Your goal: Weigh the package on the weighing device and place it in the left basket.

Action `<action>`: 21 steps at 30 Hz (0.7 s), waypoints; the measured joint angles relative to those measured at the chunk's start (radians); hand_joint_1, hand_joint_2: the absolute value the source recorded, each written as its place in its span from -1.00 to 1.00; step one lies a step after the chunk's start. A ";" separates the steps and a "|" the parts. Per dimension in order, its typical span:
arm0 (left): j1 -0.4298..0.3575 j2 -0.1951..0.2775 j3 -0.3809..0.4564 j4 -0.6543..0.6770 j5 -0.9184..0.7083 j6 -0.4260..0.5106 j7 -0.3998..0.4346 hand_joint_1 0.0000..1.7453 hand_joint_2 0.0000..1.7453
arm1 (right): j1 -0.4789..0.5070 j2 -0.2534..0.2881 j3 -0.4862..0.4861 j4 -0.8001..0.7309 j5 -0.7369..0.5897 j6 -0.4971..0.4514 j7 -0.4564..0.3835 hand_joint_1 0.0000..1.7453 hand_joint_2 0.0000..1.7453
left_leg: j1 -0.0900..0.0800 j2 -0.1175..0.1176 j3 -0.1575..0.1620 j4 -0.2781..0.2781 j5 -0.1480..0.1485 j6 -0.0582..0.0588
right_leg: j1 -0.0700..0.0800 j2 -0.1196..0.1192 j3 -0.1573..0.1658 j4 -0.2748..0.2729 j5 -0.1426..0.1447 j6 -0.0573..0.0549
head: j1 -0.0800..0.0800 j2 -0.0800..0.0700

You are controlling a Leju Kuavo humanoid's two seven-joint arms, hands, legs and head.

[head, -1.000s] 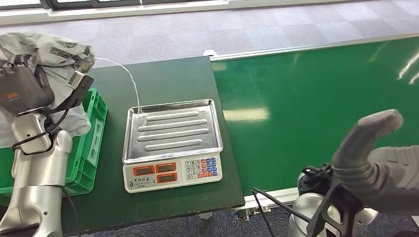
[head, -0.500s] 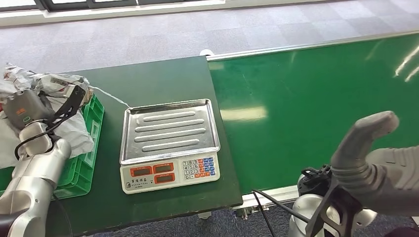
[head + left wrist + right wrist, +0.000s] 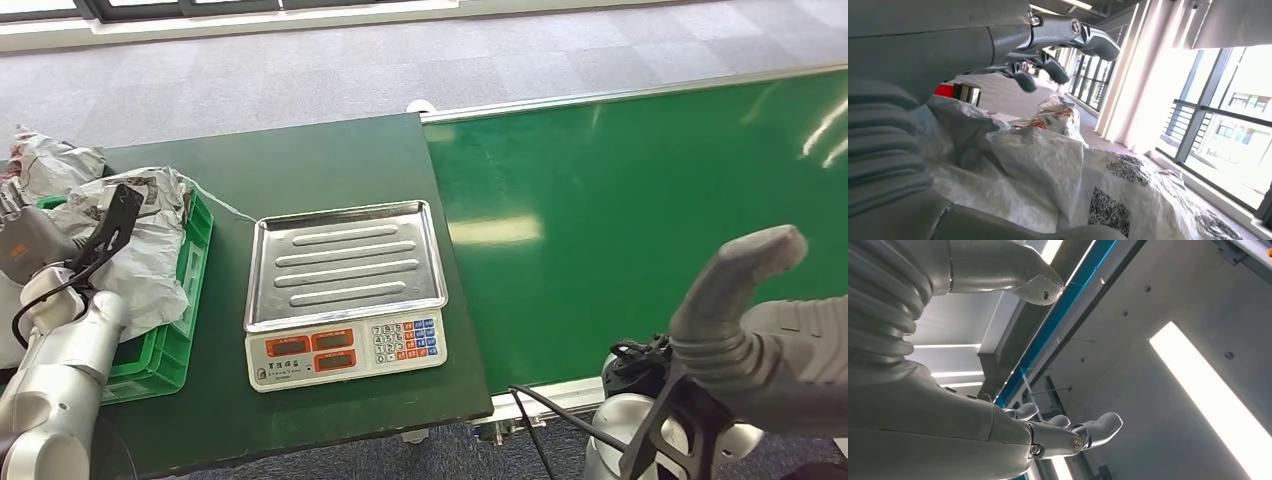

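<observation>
The package (image 3: 140, 250), printed with black code patches, lies in the green basket (image 3: 170, 345); left robot hand (image 3: 1058, 45) released above it; right robot hand (image 3: 1068, 432) spread, holding nothing; scale (image 3: 345, 290) keypad unreadable.

The package (image 3: 135, 245) is white-grey with black printed patches, lying in a bright green basket (image 3: 170, 340). Beside the basket, the scale (image 3: 345, 290) has a silver ribbed tray — its front panel is cream with orange displays and blue, red and white keys. Beyond the scale, the conveyor belt (image 3: 650, 210) is glossy green — the table (image 3: 320, 160) darker green.
</observation>
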 joint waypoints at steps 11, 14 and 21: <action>0.002 -0.132 0.324 -0.234 0.162 -0.018 -0.663 -1.00 -1.00 | 0.005 0.000 -0.011 0.003 -0.008 0.000 0.000 -1.00 1.00 | -0.001 0.000 -0.001 0.001 0.000 0.000 | -0.001 0.000 -0.001 0.000 0.000 0.000 | 0.000 0.000; -0.021 -0.209 0.436 -0.282 0.562 -0.150 -0.943 -1.00 0.50 | 0.006 0.000 -0.019 0.019 -0.020 0.000 0.000 -1.00 1.00 | -0.002 0.002 0.000 0.001 0.000 0.001 | -0.002 0.000 0.000 0.000 0.000 0.000 | 0.000 0.000; 0.126 -0.361 0.136 -0.538 0.974 -0.381 -0.891 -1.00 1.00 | 0.009 -0.012 0.012 0.260 -0.291 0.002 0.002 -1.00 1.00 | -0.002 -0.005 -0.002 0.000 0.000 0.002 | -0.003 -0.005 0.002 0.000 0.000 0.001 | 0.000 0.000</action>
